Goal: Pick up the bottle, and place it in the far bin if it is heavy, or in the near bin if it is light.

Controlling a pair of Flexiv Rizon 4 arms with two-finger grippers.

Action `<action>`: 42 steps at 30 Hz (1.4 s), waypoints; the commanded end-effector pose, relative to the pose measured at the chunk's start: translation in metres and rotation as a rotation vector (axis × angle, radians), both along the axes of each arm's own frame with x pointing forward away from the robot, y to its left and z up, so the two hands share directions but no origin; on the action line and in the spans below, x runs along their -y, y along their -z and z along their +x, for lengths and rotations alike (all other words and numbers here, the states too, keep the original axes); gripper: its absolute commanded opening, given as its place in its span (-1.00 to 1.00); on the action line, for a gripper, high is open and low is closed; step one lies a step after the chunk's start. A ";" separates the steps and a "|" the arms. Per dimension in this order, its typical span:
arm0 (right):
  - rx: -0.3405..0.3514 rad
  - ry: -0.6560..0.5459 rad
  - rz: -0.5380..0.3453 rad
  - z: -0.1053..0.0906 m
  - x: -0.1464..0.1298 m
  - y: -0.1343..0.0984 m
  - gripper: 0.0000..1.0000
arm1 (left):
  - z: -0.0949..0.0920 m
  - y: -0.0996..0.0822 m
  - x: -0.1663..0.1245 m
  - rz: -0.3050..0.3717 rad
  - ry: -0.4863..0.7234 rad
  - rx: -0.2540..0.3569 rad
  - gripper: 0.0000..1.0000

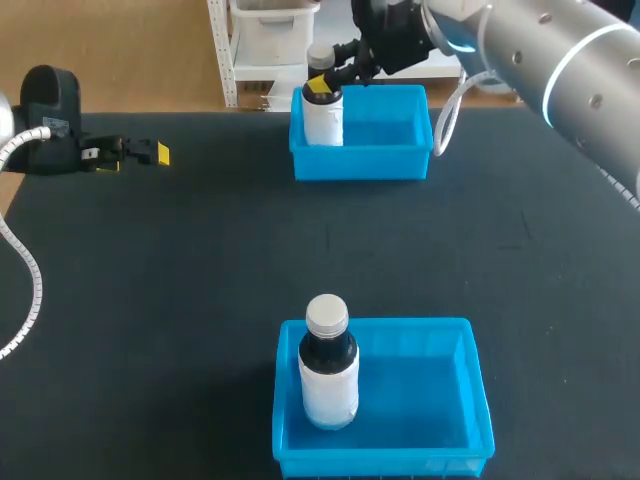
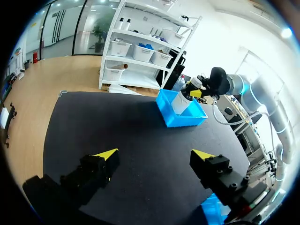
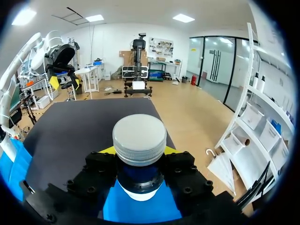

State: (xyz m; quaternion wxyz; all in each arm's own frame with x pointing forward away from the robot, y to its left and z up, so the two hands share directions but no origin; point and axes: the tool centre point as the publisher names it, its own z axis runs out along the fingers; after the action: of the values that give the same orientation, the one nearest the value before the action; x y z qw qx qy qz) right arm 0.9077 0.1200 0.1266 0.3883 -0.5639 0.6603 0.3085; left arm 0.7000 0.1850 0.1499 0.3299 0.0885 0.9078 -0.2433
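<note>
Right jaws grip the bottle (image 1: 322, 122) inside the far bin (image 1: 400, 165); left jaws gape empty.

**2 bottles, 2 blue bins**

Far end first: the held bottle (image 1: 323, 120), with its white body, dark neck and pale grey cap, stands upright inside the far bin (image 1: 400, 165) at its left end. The right gripper (image 1: 322, 86) is clamped on its neck from both sides. Whether its base touches the bin floor is hard to call. Near side: the second bottle (image 1: 328, 375) looks the same and stands upright at the left of the near bin (image 1: 380, 462). Both bins are blue, open-topped rectangles.
</note>
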 end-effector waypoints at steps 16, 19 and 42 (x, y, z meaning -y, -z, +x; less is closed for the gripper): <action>-0.167 -0.250 0.005 0.012 -0.005 0.004 -0.61 | 0.000 0.000 0.000 0.000 0.000 0.000 1.00; -0.170 -0.252 0.001 0.012 -0.005 0.004 -0.38 | 0.000 0.000 0.000 0.000 0.000 0.000 1.00; -0.207 -0.109 -0.069 0.009 0.061 0.000 1.00 | 0.000 0.000 0.000 0.000 0.000 0.000 1.00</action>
State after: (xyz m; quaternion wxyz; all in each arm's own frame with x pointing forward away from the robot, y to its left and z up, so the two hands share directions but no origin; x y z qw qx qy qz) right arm 0.9173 0.0740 0.1195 0.3469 -0.5446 0.7097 0.2819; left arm 0.7000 0.1850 0.1499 0.3299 0.0885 0.9078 -0.2433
